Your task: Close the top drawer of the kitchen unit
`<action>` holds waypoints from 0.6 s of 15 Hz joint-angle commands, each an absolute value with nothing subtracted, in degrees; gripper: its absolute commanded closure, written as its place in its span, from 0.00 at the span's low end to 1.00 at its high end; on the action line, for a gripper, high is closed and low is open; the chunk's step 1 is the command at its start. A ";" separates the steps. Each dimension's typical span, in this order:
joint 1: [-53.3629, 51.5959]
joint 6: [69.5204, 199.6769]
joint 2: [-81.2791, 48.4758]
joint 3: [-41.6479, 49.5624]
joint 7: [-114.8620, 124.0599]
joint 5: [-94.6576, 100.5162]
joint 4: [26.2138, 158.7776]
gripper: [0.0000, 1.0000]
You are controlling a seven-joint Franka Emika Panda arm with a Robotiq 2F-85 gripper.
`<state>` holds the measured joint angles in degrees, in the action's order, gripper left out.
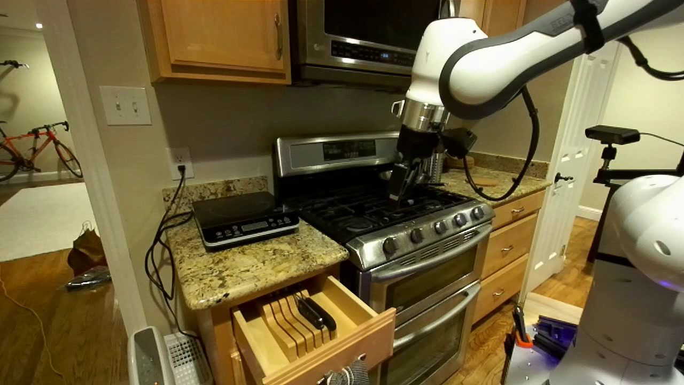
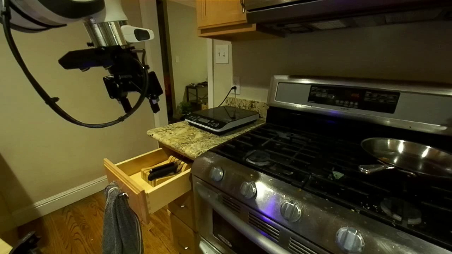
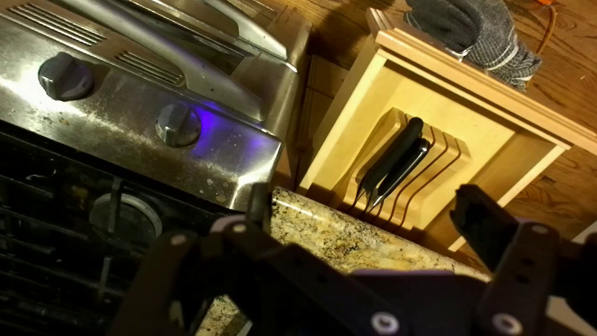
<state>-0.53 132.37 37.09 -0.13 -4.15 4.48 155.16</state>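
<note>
Writing: characters on the black glass-topped portable cooktop (image 1: 246, 219), the steel-and-black microwave (image 1: 374, 32) and the oval badge (image 2: 224, 240) of the stainless steel stove (image 2: 270, 199), too small or blurred to read.

Hidden or cut off: blades of the dark-handled knives (image 3: 394, 156), mostly sunk in the slotted wooden knife tray (image 3: 431, 196); round shiny steel frying pan (image 2: 409, 157), cropped by the right edge of an exterior view; grey woven towel (image 2: 122, 218), lower end out of frame.

Count:
- Narrow light-oak kitchen unit (image 1: 218, 342), speckled tan granite countertop (image 1: 267, 267): one.
- Shallow, flat-fronted light-oak top drawer (image 1: 331, 355): one, pulled out below the countertop, beside the stove; towel hung on its front.
- Knife tray: one, inside the drawer; knives: two.
- Round grey stove knobs (image 1: 440, 227): five in an exterior view.
- Black two-fingered gripper (image 2: 140, 106): one, clear of the drawer, fingers spread well apart in the wrist view.
</note>
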 commanded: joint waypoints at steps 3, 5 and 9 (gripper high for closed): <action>-1.58 133.39 36.31 -0.42 -5.01 4.46 155.31 0.00; -3.58 134.05 35.50 -0.88 -6.64 3.91 155.74 0.00; -9.21 135.16 32.50 -1.40 -11.46 1.90 156.03 0.00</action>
